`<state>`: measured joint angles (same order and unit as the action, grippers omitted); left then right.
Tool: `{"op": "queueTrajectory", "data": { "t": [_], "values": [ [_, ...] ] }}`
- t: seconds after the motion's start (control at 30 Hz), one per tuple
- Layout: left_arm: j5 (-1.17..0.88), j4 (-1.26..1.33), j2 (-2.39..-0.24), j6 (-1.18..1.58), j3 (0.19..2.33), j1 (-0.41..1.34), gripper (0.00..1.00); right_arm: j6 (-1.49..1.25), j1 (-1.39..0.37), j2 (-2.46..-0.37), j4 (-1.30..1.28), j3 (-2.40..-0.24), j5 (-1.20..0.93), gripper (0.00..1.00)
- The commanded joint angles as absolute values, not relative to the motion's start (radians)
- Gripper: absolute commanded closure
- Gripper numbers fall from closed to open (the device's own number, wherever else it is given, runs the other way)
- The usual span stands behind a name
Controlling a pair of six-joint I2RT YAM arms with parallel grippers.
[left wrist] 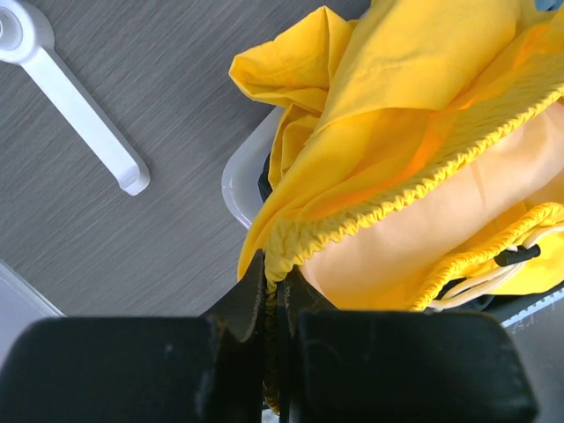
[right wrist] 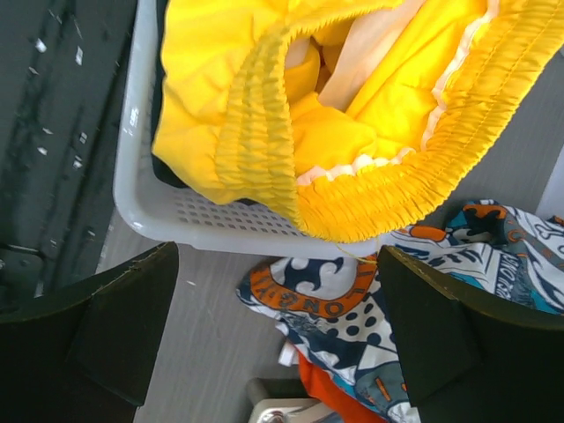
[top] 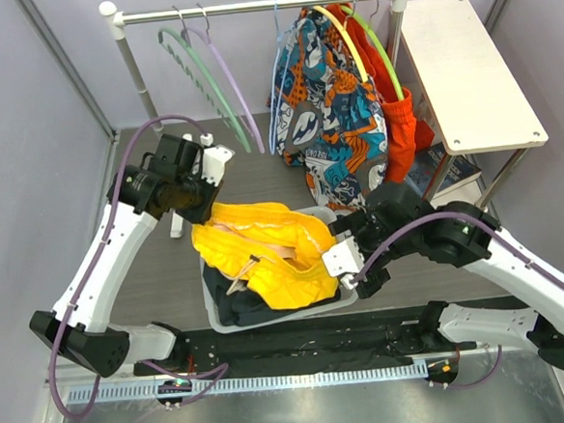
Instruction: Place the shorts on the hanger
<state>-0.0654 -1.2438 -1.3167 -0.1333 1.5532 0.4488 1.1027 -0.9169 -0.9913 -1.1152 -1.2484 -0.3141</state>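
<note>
Shorts (top: 266, 256) lie heaped over the basket (top: 270, 320), waistband edge pinched in the left claw (left wrist: 275, 300); right claw (right wrist: 278, 300) spread just beside the basket. Hanger (top: 276, 38) hangs beyond the basket, untouched: grasp made, hanging remains.

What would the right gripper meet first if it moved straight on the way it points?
Most likely the yellow shorts, whose gathered waistband hangs over the laundry basket rim, straight ahead of the open right gripper. The patterned shorts lie close to that line too, but depth is unclear.
</note>
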Motion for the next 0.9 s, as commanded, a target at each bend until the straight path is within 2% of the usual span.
{"op": "queueTrajectory", "data": {
  "t": [0.0, 0.13, 0.2, 0.37, 0.4, 0.47, 0.5, 0.57, 0.6, 0.63, 0.87],
  "values": [
    [-0.075, -1.184, -1.321, -0.118, 1.56, 0.436, 1.0, 0.908, -0.943, -1.058, -1.146, -1.345, -0.413, 0.02],
    [-0.069, -1.18, -1.321, -0.12, 1.559, 0.419, 1.0, 0.807, -0.983, -1.14, -1.094, -1.377, -0.443, 0.07],
    [-0.064, -1.177, -1.321, -0.12, 1.559, 0.411, 1.0, 0.781, -1.008, -1.172, -1.062, -1.362, -0.431, 0.12],
    [-0.052, -1.167, -1.318, -0.101, 1.559, 0.396, 1.0, 0.781, -1.089, -1.212, -1.031, -1.29, -0.357, 0.16],
    [-0.049, -1.167, -1.316, -0.098, 1.56, 0.393, 1.0, 0.776, -1.092, -1.213, -1.028, -1.282, -0.345, 0.31],
    [-0.038, -1.167, -1.299, -0.094, 1.562, 0.376, 1.0, 0.75, -1.094, -1.212, -1.037, -1.279, -0.327, 0.47],
    [-0.032, -1.166, -1.29, -0.094, 1.562, 0.362, 1.0, 0.744, -1.094, -1.204, -1.049, -1.284, -0.313, 0.61],
    [-0.021, -1.163, -1.263, -0.089, 1.577, 0.341, 1.0, 0.726, -1.094, -1.195, -1.096, -1.311, -0.285, 0.75],
    [-0.025, -1.164, -1.255, -0.086, 1.589, 0.321, 1.0, 0.726, -1.092, -1.189, -1.113, -1.324, -0.241, 0.91],
    [-0.028, -1.17, -1.247, -0.087, 1.604, 0.315, 1.0, 0.726, -1.094, -1.169, -1.124, -1.334, -0.209, 0.98],
    [-0.094, -1.186, -1.184, -0.133, 1.831, 0.31, 1.0, 0.767, -1.083, -1.103, -1.203, -1.567, 0.115, 0.99]
  ]
}}
